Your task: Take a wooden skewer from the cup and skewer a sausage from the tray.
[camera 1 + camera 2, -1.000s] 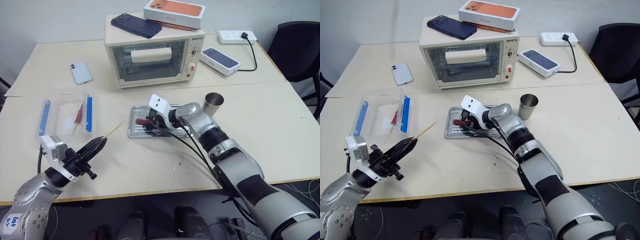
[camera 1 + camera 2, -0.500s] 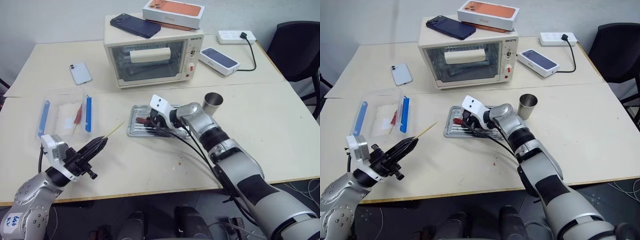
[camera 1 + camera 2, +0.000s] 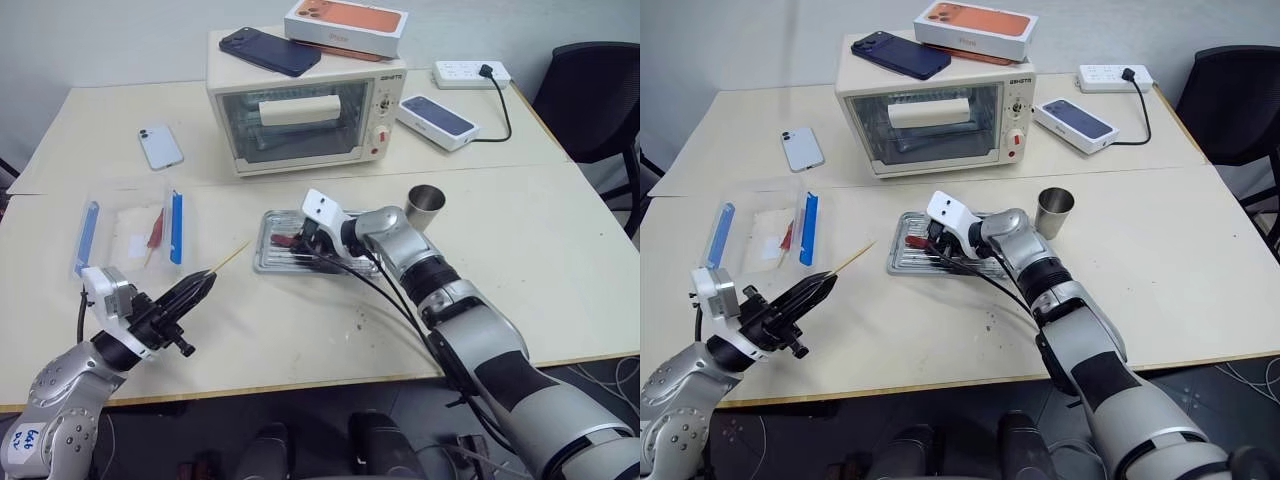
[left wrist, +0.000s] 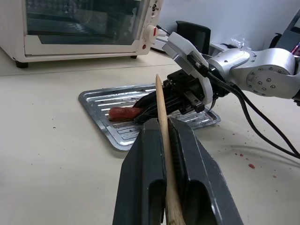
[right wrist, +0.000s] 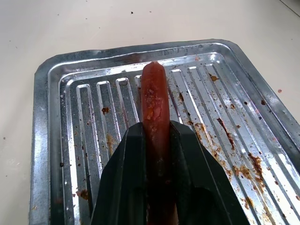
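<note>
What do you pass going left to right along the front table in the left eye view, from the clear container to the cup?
Clear container → wooden skewer held in the left gripper → tray → sausage in the right gripper → cup.

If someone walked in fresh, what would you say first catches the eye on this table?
Mid-table, the right gripper has its black fingers around a small reddish-brown sausage on the stained, ribbed steel tray. Toward the near left edge, the left gripper clamps a thin pale wooden skewer, tip aimed at the tray. Behind stands a cream toaster oven with phones on top.
</note>
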